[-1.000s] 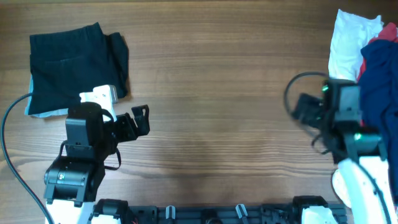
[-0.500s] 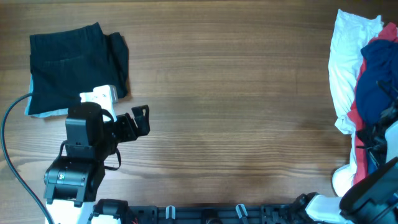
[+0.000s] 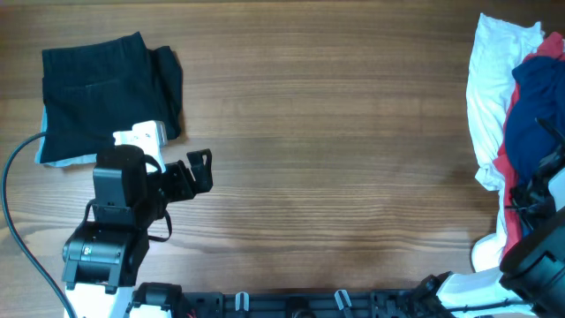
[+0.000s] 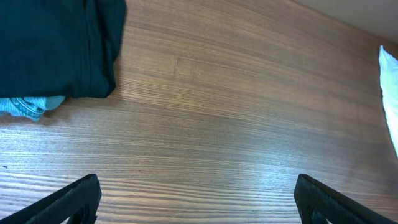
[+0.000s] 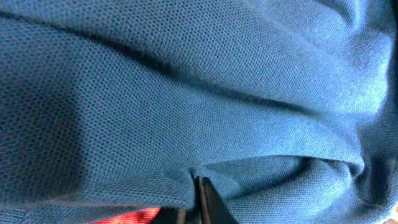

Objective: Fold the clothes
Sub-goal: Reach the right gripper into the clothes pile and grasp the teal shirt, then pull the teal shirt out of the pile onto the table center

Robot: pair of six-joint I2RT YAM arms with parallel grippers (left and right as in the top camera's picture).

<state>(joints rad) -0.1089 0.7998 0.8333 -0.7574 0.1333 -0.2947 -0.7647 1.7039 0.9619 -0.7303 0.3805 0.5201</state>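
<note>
The clothes lie in two places. A heap at the right edge holds a dark blue shirt (image 3: pixel 534 115) over a white garment (image 3: pixel 490 97) and a red one (image 3: pixel 504 177). A folded black garment (image 3: pixel 106 93) lies at the far left. My right gripper (image 5: pixel 198 184) is shut, pinching a fold of the dark blue shirt (image 5: pixel 186 81), with red cloth (image 5: pixel 134 216) just below. From overhead, the right arm (image 3: pixel 538 238) reaches into the heap's near end. My left gripper (image 3: pixel 201 170) is open over bare wood near the black garment (image 4: pixel 56 43), holding nothing.
A light blue cloth (image 4: pixel 28 107) peeks out from under the black garment. The wooden table (image 3: pixel 327 150) stretches bare between the two piles. The white garment's edge (image 4: pixel 390 93) shows at the right of the left wrist view. A black cable (image 3: pixel 13 212) loops beside the left arm.
The right arm has swung from beside the heap to its near end at the table's lower right, and its gripper has closed on the blue shirt. The left arm has not moved.
</note>
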